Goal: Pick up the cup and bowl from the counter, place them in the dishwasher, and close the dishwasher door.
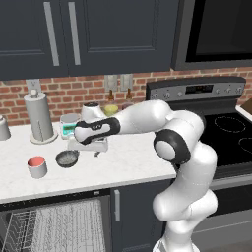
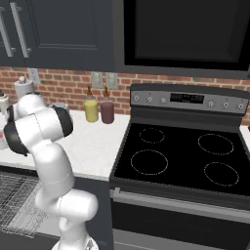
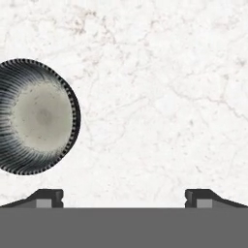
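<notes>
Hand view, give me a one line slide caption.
Open gripper looks down on the white marble counter, the dark ribbed bowl off to one side, outside the fingertips.

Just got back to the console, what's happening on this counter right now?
The arm is reaching over the white counter with its end effector open and holding nothing, hovering just beside the dark bowl. In the hand view the bowl sits off to one side of the finger tips, not between them. The cup stands untouched nearer the counter's front edge. Below, the dishwasher is open with its white rack showing, so nothing has been loaded yet.
</notes>
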Robot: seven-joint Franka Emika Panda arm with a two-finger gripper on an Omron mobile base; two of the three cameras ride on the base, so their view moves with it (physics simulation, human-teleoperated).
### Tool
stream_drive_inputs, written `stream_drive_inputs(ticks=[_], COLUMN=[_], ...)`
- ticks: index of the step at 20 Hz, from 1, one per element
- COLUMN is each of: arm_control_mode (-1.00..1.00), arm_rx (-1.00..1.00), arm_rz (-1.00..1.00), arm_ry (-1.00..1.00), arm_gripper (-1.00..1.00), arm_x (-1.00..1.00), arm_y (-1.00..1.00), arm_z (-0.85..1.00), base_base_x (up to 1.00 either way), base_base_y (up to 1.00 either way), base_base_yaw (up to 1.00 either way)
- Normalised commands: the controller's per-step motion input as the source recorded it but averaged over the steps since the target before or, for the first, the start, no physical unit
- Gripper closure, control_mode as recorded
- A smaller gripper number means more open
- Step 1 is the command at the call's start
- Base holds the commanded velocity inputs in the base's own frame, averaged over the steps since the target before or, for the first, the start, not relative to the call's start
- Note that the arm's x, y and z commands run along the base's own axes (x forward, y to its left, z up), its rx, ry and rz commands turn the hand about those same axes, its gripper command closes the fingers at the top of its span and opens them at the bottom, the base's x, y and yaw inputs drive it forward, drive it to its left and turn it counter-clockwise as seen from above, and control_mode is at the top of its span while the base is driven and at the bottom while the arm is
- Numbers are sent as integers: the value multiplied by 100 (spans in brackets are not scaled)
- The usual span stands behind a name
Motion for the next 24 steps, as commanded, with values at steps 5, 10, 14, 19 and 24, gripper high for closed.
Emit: stream_drive_inputs(ticks=[5, 10, 14, 19, 24], arm_control_mode=[-100, -100, -100, -100, -100], arm_rx=[0, 0, 0, 0, 0], arm_rz=[-3, 0, 0, 0, 0], arm_ry=[6, 9, 8, 3, 2], arm_gripper=[-100, -100, -100, -100, -100], arm_x=[27, 28, 19, 5, 13], arm_y=[33, 28, 14, 0, 4], arm_z=[11, -10, -22, -26, -36], base_base_x=[0, 0, 0, 0, 0], base_base_y=[0, 0, 0, 0, 0], base_base_yaw=[0, 0, 0, 0, 0])
